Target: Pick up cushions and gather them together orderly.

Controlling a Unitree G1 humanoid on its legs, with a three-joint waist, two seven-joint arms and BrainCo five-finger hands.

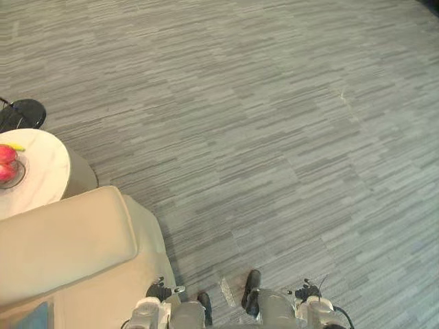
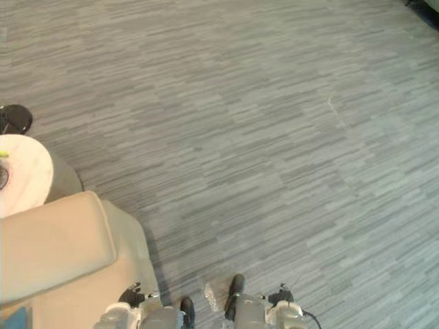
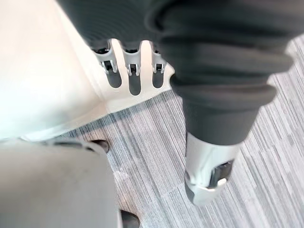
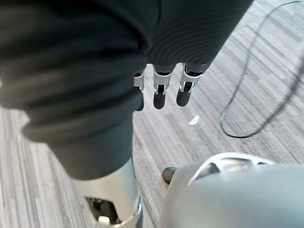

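Observation:
A beige armchair stands at my lower left, with its padded arm towards the carpet. At its bottom corner a small blue patch shows on the seat; I cannot tell whether it is a cushion. My left hand hangs beside the armchair's pale side, its fingers straight and its thumb apart, holding nothing. Over the grey carpet, my right hand also hangs down, fingers relaxed and empty.
A round white side table with red fruit in a bowl stands behind the armchair. A black round base lies at the far left. A small white scrap lies on the striped grey carpet, which stretches ahead and to the right.

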